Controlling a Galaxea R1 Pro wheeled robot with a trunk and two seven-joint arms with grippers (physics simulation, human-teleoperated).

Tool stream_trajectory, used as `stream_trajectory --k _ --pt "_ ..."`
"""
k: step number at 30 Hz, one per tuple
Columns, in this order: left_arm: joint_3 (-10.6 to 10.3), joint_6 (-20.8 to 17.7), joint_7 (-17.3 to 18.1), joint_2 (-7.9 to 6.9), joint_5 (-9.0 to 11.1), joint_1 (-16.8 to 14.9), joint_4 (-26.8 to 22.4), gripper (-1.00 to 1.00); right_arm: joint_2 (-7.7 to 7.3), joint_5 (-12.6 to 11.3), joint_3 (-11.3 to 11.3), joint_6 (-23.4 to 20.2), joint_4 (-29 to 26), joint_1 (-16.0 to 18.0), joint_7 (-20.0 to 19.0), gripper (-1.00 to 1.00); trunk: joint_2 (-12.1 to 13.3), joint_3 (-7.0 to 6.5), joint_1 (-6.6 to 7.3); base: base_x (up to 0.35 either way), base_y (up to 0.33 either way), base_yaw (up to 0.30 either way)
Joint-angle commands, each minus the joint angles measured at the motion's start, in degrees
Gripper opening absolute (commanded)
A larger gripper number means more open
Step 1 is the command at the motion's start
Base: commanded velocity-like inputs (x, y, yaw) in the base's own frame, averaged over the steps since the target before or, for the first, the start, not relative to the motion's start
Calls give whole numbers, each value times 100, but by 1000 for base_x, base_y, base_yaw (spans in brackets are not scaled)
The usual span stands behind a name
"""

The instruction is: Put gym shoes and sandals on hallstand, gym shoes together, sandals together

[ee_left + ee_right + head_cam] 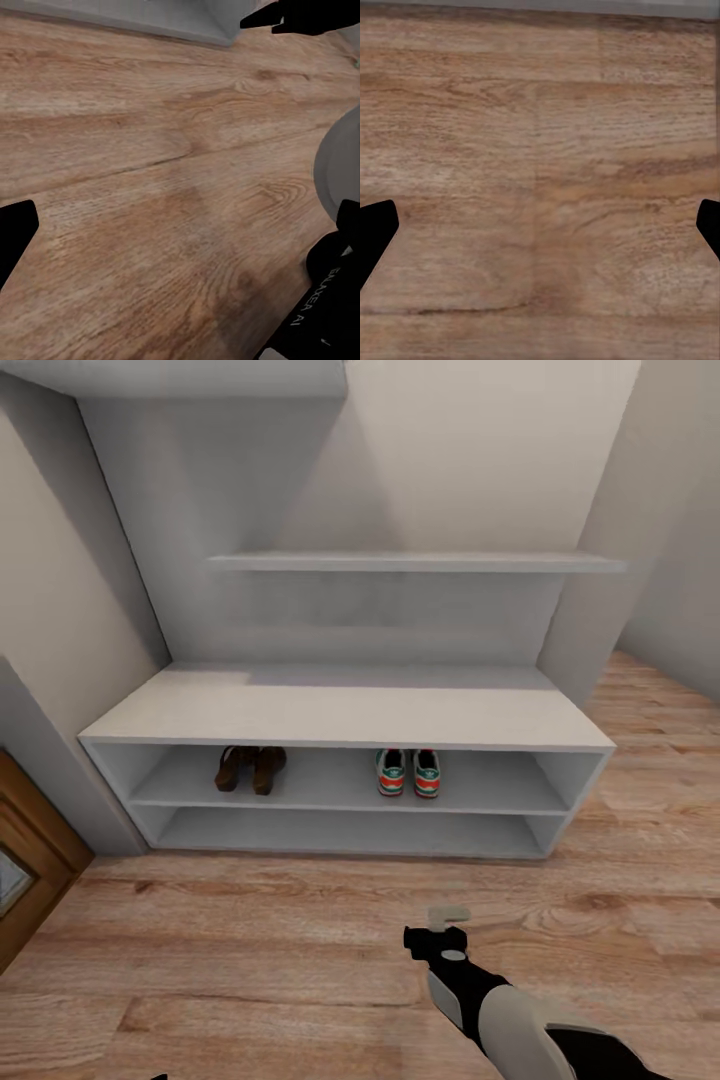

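Observation:
The pale grey hallstand [345, 712] stands against the wall ahead. On its upper open tier the two dark brown sandals [250, 768] sit side by side at the left. On the same tier to the right, the two gym shoes [408, 772] stand together, red-orange heels facing me. My right gripper [447, 922] hangs low over the corridor floor [250, 940] in front of the rack. In its wrist view the right gripper [540, 229] is open over bare planks. My left gripper [180, 232] is also open over the floor, holding nothing.
A long wall shelf [415, 562] hangs above the bench. A brown wooden door [30, 870] stands at the left edge. Grey walls close in on both sides of the rack. The rack's base edge [150, 19] and my right arm [300, 15] show in the left wrist view.

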State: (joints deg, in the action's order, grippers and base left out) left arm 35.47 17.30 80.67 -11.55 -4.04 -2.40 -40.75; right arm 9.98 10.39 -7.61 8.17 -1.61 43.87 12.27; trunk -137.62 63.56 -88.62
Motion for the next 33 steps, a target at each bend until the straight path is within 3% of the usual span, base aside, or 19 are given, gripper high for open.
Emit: stream_trajectory --k 1,3,4,13,17,21,22,26,28,33 --pt "30 37 16 5 -42 -6 -4 100 2 57 -49 45 8 -5 21 100 40 -14 24 0 0 0" --pt "33 37 -18 0 -43 -6 -3 100 -11 54 -48 98 10 -22 18 100 120 -50 68 0 0 0" --pt "24 53 -635 -3 -80 -6 -11 100 -87 59 -48 157 12 -59 12 100 160 -68 90 0 0 0" --pt "14 61 -1069 1 -87 -6 -4 100 -134 60 -48 159 12 -62 12 100 521 -230 287 0 0 0" --pt "13 53 -1416 4 -88 -6 -3 100 -286 188 -42 390 14 -145 -28 100 681 -301 375 0 0 0" --pt "8 48 -1774 14 -88 -6 9 100 -593 337 -46 711 12 -232 -245 100 842 -373 463 0 0 0" --pt "6 53 -1927 18 -88 -4 51 100 -820 360 -47 789 12 -253 -463 100 882 -391 485 0 0 0" --pt "6 63 -2034 25 -86 -5 173 100 -1109 373 -49 837 12 -322 -929 100 1042 -463 573 0 0 0" --pt "15 75 -2090 35 -87 -6 334 100 -1461 375 -54 863 12 -516 -1652 100 1123 -499 617 0 0 0" --pt "26 85 -2136 32 -88 -6 481 100 -1816 376 -51 875 12 -819 -2404 100 1323 -589 726 0 0 0"
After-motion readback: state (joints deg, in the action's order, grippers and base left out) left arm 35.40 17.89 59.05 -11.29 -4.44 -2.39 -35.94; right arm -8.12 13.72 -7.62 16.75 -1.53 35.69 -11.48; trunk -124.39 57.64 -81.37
